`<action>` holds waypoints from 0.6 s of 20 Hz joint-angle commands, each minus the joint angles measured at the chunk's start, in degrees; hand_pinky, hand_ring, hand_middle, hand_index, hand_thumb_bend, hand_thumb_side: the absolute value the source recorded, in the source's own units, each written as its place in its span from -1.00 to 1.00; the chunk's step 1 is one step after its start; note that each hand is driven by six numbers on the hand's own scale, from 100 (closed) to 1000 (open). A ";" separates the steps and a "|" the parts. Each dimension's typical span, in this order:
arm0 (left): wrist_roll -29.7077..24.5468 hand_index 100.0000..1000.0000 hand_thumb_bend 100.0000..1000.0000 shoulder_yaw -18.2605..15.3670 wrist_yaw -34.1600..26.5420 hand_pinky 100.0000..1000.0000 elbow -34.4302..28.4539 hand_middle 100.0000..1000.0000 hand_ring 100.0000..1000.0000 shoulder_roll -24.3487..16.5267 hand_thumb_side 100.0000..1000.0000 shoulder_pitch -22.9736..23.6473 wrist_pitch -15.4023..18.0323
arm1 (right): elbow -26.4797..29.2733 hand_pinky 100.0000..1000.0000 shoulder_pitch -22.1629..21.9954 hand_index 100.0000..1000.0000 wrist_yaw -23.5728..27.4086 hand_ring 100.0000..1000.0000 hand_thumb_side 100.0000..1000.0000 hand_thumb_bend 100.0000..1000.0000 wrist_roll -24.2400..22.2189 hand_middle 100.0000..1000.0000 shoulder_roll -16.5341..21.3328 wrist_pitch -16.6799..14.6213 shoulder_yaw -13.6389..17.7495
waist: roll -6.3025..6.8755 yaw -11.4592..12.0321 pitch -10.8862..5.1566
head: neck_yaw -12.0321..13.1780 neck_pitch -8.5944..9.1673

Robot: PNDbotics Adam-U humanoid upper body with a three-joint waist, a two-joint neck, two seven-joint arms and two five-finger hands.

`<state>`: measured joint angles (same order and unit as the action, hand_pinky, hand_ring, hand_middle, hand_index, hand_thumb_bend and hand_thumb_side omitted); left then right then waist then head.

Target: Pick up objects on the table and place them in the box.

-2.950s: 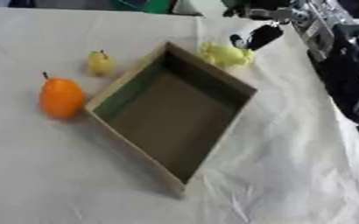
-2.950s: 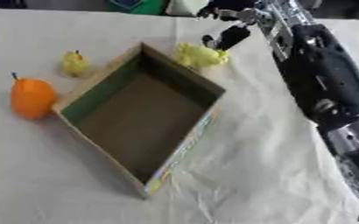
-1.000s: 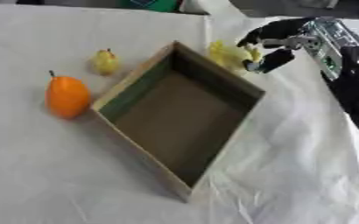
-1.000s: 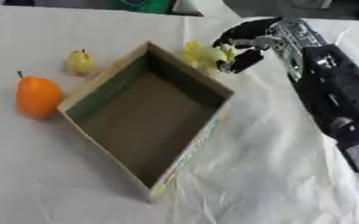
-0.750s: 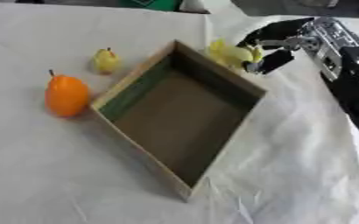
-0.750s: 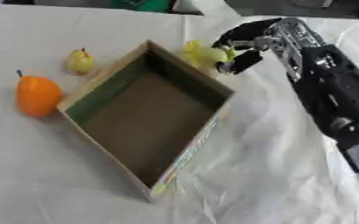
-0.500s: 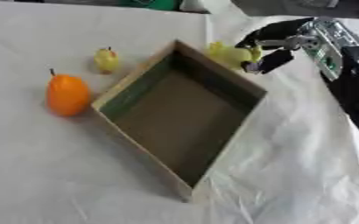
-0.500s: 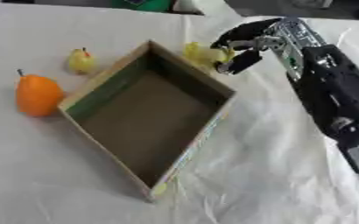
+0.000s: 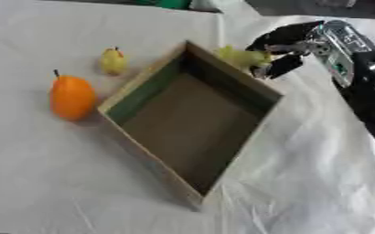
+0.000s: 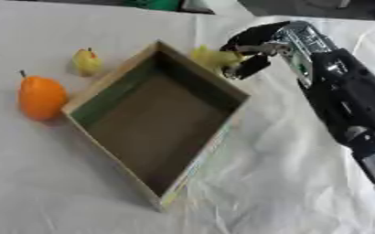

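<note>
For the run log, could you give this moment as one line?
right hand: curled round yellow fruit | box: empty | orange, pear: on table

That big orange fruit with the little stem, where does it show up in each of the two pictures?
Left eye view: the orange fruit lies at the left, on the white cloth, just left of the box.
Right eye view: the same fruit sits nearer the left edge, again left of the box.
Shared landmark: the open box in the middle; the fruit lies outside its left wall in both.
</note>
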<state>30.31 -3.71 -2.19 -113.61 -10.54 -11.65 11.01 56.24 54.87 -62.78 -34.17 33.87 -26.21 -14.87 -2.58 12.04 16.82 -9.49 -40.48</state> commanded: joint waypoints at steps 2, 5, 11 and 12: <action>0.01 0.49 -1.00 -0.06 0.20 -0.15 -0.98 0.09 0.09 -0.22 1.00 -0.63 -0.21 | -1.27 0.49 0.57 1.00 -2.88 0.71 0.66 -0.93 1.26 0.74 0.11 -0.83 -0.03 | 0.17 0.06 -0.74 | -0.11 0.73; -0.03 0.49 -1.00 -0.02 0.18 -0.15 -0.98 0.09 0.09 -0.16 1.00 -0.67 -0.31 | -2.21 0.48 0.56 0.93 -4.18 0.68 0.59 -0.94 2.19 0.67 -0.19 -1.19 0.21 | 0.17 0.01 -0.61 | -0.20 0.88; -0.11 0.49 -1.00 0.04 0.06 -0.15 -0.98 0.08 0.09 -0.05 1.00 -0.77 -0.48 | -1.93 0.32 0.44 0.57 -3.90 0.47 0.44 -1.00 6.61 0.31 -0.54 0.11 1.08 | 0.31 -0.09 -0.45 | -0.28 1.02; -0.09 0.49 -1.00 0.04 0.04 -0.15 -0.98 0.08 0.09 -0.03 1.00 -0.78 -0.54 | -1.71 0.30 0.40 0.50 -3.31 0.43 0.39 -1.00 7.44 0.22 -0.59 0.73 1.23 | 0.34 -0.12 -0.43 | -0.29 1.04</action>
<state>30.26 -3.69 -2.19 -113.61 -10.07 -11.72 10.58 54.30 54.92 -66.32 -27.58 32.62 -25.90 -13.94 -2.55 12.00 17.15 -9.70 -40.14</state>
